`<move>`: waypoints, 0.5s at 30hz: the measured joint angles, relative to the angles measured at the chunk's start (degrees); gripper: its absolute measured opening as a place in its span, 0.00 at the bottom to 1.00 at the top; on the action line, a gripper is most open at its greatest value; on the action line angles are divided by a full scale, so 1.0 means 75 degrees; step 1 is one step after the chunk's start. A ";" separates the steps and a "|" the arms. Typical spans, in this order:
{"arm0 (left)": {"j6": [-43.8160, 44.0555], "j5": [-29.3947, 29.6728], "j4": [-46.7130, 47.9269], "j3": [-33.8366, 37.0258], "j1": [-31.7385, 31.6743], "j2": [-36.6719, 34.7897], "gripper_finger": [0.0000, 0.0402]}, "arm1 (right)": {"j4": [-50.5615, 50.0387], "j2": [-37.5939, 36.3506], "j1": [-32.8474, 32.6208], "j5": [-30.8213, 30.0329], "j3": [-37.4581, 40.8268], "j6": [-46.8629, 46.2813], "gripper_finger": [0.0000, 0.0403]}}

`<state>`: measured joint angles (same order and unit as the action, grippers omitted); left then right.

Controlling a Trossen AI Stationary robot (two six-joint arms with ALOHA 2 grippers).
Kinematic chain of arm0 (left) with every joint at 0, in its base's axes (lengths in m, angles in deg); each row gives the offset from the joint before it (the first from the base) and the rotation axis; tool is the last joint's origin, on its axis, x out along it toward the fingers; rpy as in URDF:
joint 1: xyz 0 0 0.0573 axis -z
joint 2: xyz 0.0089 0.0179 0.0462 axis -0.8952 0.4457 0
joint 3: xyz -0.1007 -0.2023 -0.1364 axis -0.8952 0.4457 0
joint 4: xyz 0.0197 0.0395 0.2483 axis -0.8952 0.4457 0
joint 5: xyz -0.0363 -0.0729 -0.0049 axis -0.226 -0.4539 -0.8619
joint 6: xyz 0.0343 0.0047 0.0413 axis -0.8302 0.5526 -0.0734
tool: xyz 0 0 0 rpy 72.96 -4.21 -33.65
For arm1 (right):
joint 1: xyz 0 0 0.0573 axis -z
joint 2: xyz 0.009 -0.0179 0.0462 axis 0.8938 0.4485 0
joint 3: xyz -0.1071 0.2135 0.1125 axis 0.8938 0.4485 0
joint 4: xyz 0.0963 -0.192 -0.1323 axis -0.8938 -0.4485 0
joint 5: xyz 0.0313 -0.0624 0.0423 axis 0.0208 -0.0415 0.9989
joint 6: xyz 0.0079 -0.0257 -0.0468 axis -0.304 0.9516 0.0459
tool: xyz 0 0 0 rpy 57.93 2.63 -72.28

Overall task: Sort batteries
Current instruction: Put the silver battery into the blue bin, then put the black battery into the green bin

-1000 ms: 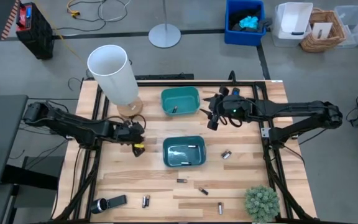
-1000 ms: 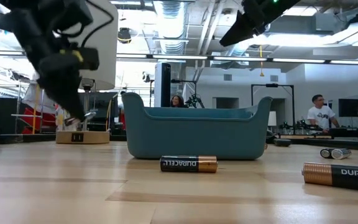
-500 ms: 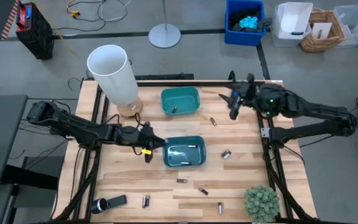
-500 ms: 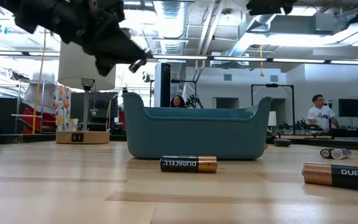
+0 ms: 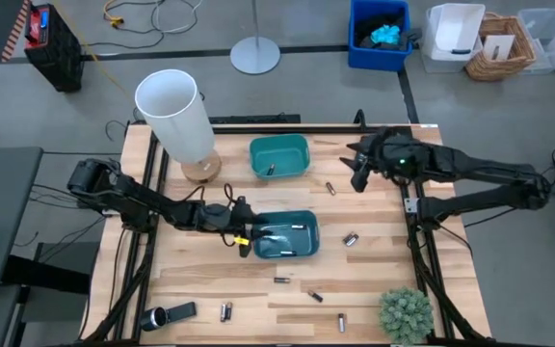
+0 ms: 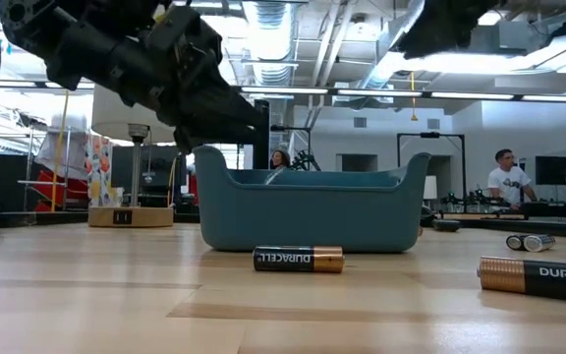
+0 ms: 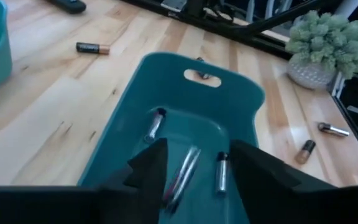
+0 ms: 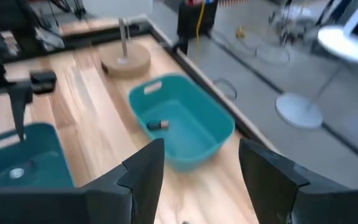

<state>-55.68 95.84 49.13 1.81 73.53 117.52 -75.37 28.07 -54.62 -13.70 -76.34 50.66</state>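
My left gripper [image 5: 244, 239] [image 7: 199, 149] hangs open over the left end of the near teal bin [image 5: 287, 254] [image 7: 253, 93]. Three silvery batteries lie in that bin; one of them [image 7: 184, 169], right below the fingers, is blurred. My right gripper [image 5: 357, 176] [image 8: 201, 146] is open in the air over the table's far right part, to the right of the far teal bin [image 5: 279, 140] [image 8: 222, 118], which holds one battery [image 8: 160, 126]. Several batteries lie loose on the table, among them one [image 5: 330, 188] near the right gripper and one [image 5: 351, 239] right of the near bin.
A white lamp [image 5: 173, 114] stands at the far left on a round wooden base. A potted plant [image 5: 405, 313] sits at the near right corner, and a black device [image 5: 167, 314] at the near left. More batteries [image 5: 280, 280] [image 6: 299, 259] lie along the near side.
My left gripper has swung from beside the lamp base toward the table's right and now stands over the near bin's left end. The silvery battery seen at its fingertips in the earlier low frames no longer shows there. My right gripper has drawn away from the far bin toward the right edge.
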 joint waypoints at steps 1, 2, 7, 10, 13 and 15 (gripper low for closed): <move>-0.0024 0.0014 -0.0037 0.0000 0.0000 -0.0022 0.46 | -0.0061 0.0116 0.0000 0.0001 0.0000 -0.0162 0.55; -0.0050 0.0022 -0.0029 0.0000 0.0003 -0.0066 0.46 | -0.0165 0.0240 0.0000 0.0002 0.0000 -0.0356 0.55; -0.0703 0.0835 -0.0037 -0.0003 0.0297 -0.0639 0.45 | -0.0479 0.0905 -0.0040 0.0027 0.0247 -0.1031 0.55; -0.1253 0.1424 0.0056 -0.0003 0.0544 -0.1060 0.44 | 0.0045 0.1143 -0.0085 0.0110 0.0843 -0.1229 0.55; -0.1442 0.1583 0.0271 -0.0003 0.0659 -0.1408 0.43 | 0.0472 0.1387 0.0045 0.0124 0.1384 -0.1641 0.55; -0.1446 0.1616 0.0415 -0.0003 0.0674 -0.1530 0.43 | 0.0642 0.1645 0.0204 0.0127 0.1603 -0.1958 0.55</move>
<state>-66.53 107.96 52.24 1.79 78.59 106.04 -70.56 40.40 -53.09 -12.75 -64.32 35.97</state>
